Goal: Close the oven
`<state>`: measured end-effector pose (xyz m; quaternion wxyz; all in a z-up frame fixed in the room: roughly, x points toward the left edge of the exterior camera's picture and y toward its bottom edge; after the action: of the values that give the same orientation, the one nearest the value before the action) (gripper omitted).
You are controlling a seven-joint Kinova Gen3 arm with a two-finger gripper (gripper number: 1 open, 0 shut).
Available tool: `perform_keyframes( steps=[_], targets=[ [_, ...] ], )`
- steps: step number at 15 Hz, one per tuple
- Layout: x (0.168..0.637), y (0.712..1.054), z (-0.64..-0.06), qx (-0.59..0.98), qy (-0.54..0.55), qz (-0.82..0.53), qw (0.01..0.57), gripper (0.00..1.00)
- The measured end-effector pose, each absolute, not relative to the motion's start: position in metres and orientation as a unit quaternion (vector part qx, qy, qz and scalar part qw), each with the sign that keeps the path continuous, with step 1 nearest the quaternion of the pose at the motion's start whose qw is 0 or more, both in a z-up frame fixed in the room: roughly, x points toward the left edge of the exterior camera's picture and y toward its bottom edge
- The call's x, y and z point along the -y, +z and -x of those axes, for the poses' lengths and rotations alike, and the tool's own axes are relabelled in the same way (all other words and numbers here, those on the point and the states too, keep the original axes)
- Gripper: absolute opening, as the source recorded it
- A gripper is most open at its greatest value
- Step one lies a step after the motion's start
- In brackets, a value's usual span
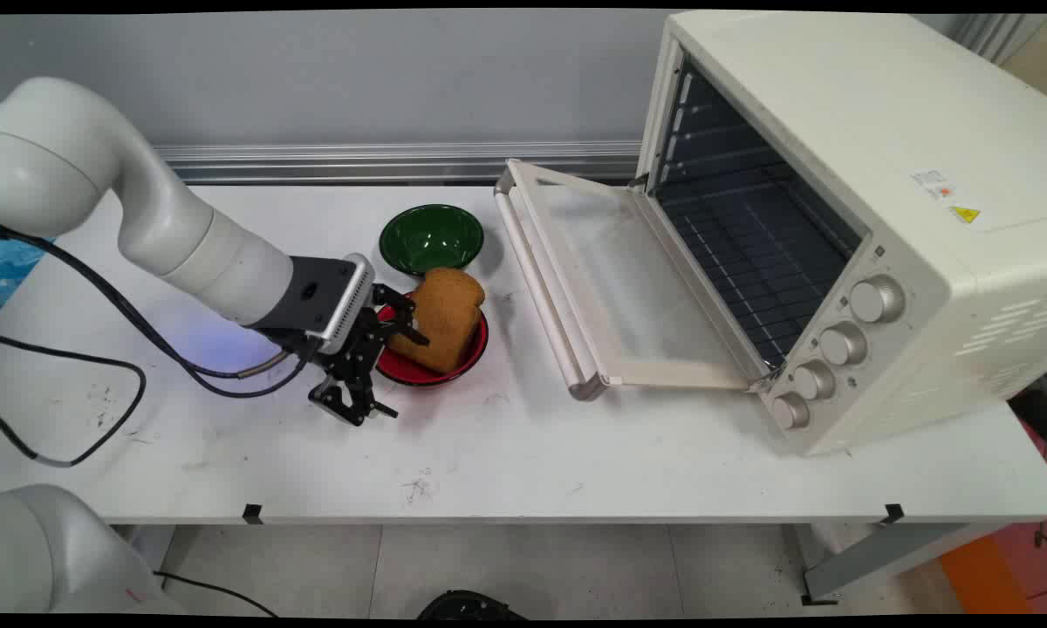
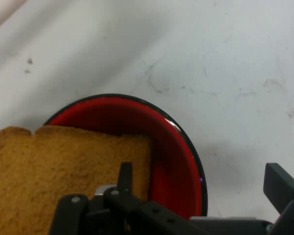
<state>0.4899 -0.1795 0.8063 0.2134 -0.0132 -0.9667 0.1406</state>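
Two black fingers of the gripper (image 1: 382,366) stand spread at the red bowl's (image 1: 467,353) left rim, one against the bread slice (image 1: 443,316) leaning in it. Just behind sits a green bowl (image 1: 431,237). Toward the table's (image 1: 523,462) right edge stands a white toaster oven (image 1: 846,218), door (image 1: 615,279) dropped open.

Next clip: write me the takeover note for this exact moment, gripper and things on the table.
Gripper: open, low at the red bowl's left rim, one finger in front of the bread, the other outside the bowl.
Bread slice: leaning in the red bowl, not gripped.
Green bowl: empty, just behind the red bowl.
Toaster oven: right side of the table, door folded down open, rack bare.
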Motion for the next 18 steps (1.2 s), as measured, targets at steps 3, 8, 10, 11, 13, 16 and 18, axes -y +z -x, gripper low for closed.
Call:
perform_keyframes(
  steps=[3,8,10,11,13,16,18],
  targets=[
    [0.180,0.819,-0.492,0.967,0.137,0.005,0.216,1.00],
    [0.178,0.856,-0.503,0.967,0.126,-0.020,0.221,1.00],
    [0.178,0.876,-0.511,0.967,0.120,-0.038,0.224,1.00],
    [0.178,0.885,-0.515,0.966,0.116,-0.053,0.225,1.00],
    [0.181,0.902,-0.524,0.964,0.110,-0.086,0.227,1.00],
    [0.186,0.917,-0.535,0.959,0.104,-0.127,0.230,1.00],
    [0.192,0.930,-0.544,0.953,0.100,-0.164,0.232,1.00]
  ],
)
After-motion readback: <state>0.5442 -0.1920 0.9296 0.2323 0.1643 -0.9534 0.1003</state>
